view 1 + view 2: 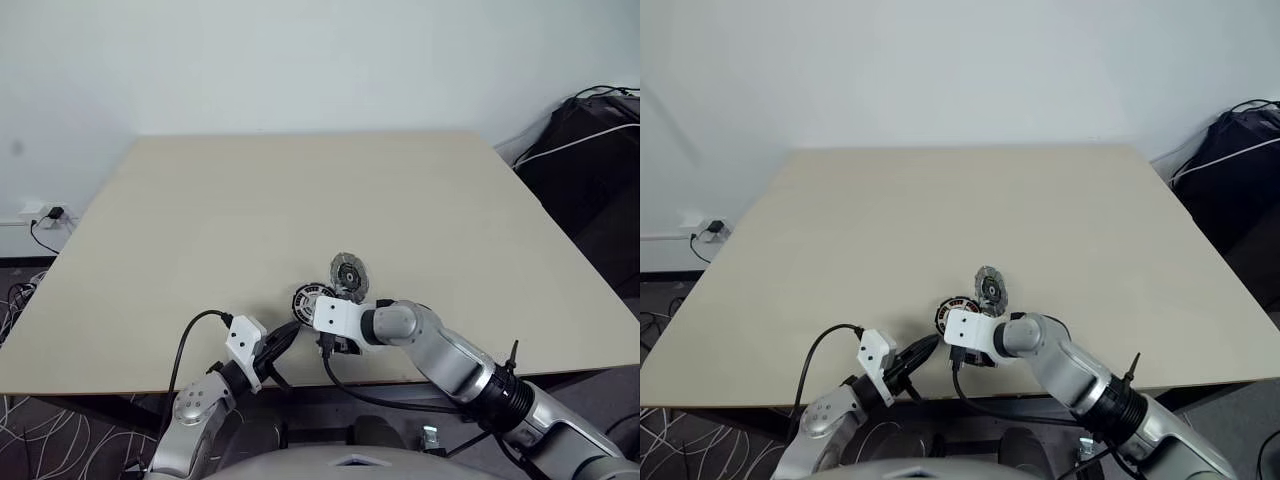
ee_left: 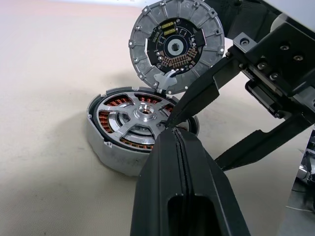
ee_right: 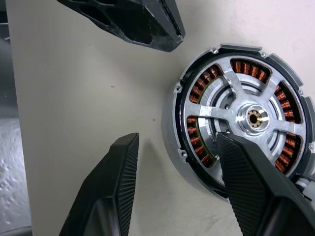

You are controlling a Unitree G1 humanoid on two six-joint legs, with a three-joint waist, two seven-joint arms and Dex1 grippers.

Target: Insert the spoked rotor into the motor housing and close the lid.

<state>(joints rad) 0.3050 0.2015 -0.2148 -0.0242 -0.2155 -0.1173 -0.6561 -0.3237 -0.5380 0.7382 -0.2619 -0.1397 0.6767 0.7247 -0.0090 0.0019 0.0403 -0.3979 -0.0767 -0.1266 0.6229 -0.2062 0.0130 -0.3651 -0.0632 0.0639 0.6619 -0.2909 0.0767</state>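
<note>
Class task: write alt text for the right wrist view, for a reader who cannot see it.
The spoked rotor sits inside the motor housing, copper windings showing between its spokes. The right pincer is open, one finger over the rotor, one over the table; the left pincer is nearby.

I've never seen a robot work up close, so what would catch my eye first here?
Near the front edge of the pale table sits the motor housing, with the silver spoked rotor already seated over its copper windings. Just behind it the lid stands tilted, its dark inner face showing. The right tool straddles the housing's edge with fingers apart, while the shut left tool points at the housing from beside it.
</note>
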